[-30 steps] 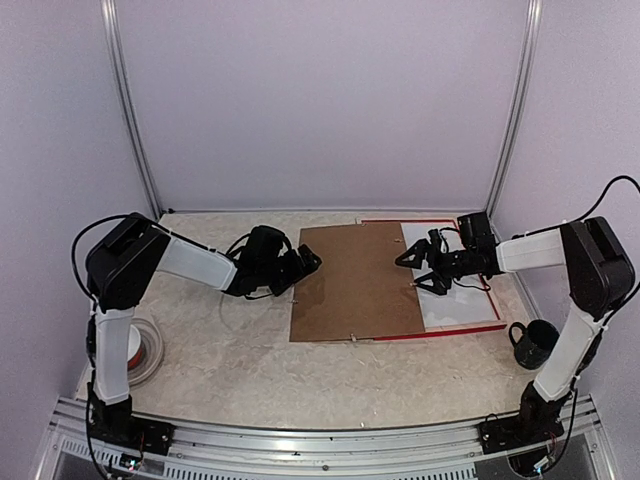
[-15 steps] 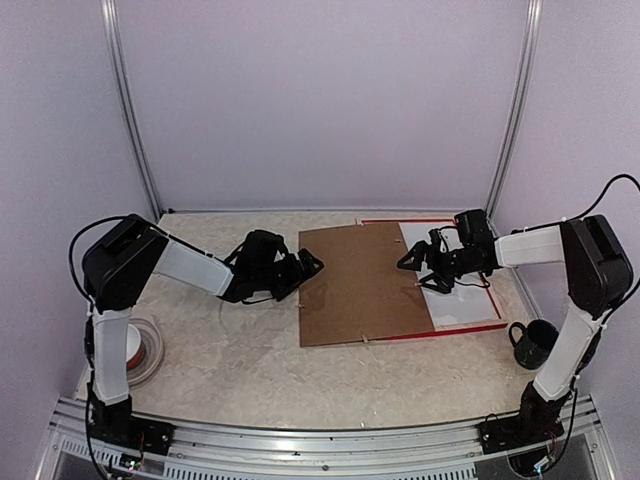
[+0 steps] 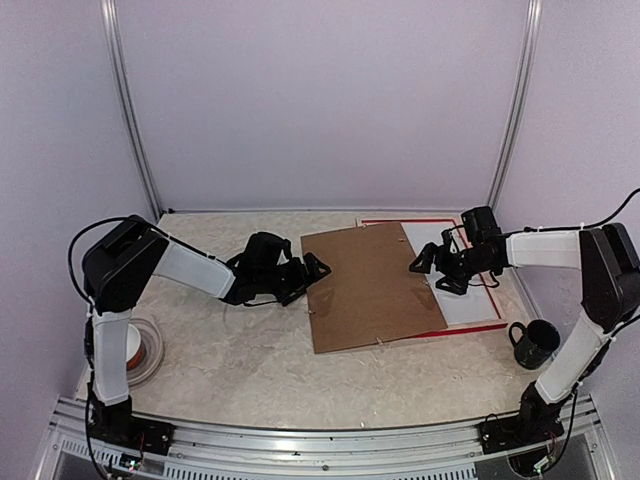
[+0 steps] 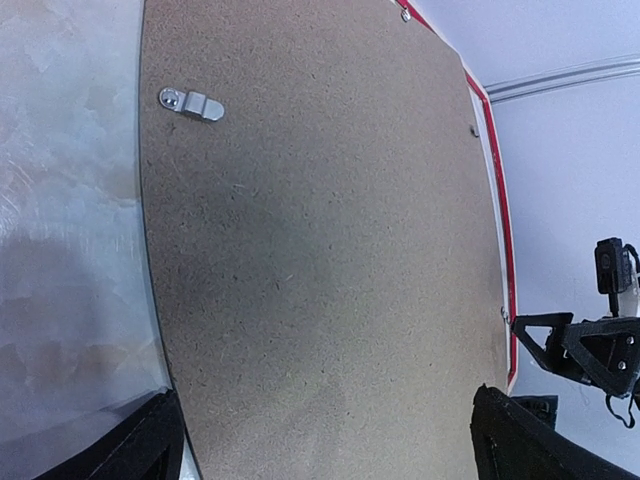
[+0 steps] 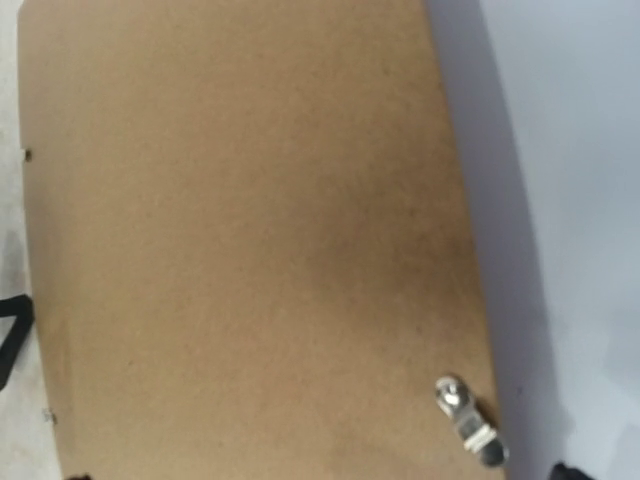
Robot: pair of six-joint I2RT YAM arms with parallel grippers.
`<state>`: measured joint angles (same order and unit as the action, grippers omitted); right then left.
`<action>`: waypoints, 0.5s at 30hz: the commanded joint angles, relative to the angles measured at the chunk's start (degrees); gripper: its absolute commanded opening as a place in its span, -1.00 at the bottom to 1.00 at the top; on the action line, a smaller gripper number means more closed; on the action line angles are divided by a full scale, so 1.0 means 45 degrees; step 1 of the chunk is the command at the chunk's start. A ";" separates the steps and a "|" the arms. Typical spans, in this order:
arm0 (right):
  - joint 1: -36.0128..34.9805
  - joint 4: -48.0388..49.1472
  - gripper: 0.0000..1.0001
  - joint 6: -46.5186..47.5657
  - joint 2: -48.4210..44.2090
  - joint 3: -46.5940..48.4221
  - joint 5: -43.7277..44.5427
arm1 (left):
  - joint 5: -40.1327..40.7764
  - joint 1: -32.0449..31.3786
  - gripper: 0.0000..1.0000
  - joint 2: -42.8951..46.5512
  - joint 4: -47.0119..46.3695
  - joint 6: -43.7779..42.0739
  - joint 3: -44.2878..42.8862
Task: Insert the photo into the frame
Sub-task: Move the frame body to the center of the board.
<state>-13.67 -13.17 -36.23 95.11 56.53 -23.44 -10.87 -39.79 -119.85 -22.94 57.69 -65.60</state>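
Observation:
The brown backing board [image 3: 372,285] lies skewed across the left part of the red frame [image 3: 466,327], whose red edges show at the back, front and right. A white sheet [image 3: 470,300] lies inside the frame, right of the board. The photo's printed side is out of view. My left gripper [image 3: 318,268] is open at the board's left edge. In the left wrist view the board [image 4: 320,250] spreads between the open left gripper [image 4: 335,455], with a metal clip [image 4: 190,103] far off. My right gripper [image 3: 430,270] hangs open over the board's right edge, near another clip [image 5: 470,420].
A black mug [image 3: 535,343] stands at the front right, just past the frame's corner. A white roll [image 3: 142,350] sits by the left arm's base. Upright metal posts [image 3: 510,110] rise at the back corners.
The backing board has slid right and turned, its near end swinging right. My left gripper followed it rightwards. My right gripper drew back a little to the right. Both stayed open.

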 commanded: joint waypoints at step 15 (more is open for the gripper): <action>-0.0199 -0.0707 0.98 0.1077 0.1179 0.1705 0.0835 | -0.0520 -0.0145 0.98 -0.0203 0.2166 0.0188 0.0360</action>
<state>-13.52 -14.22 -33.41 99.61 62.70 -21.74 -11.33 -39.79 -119.63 -22.41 57.82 -65.56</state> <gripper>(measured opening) 0.992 0.989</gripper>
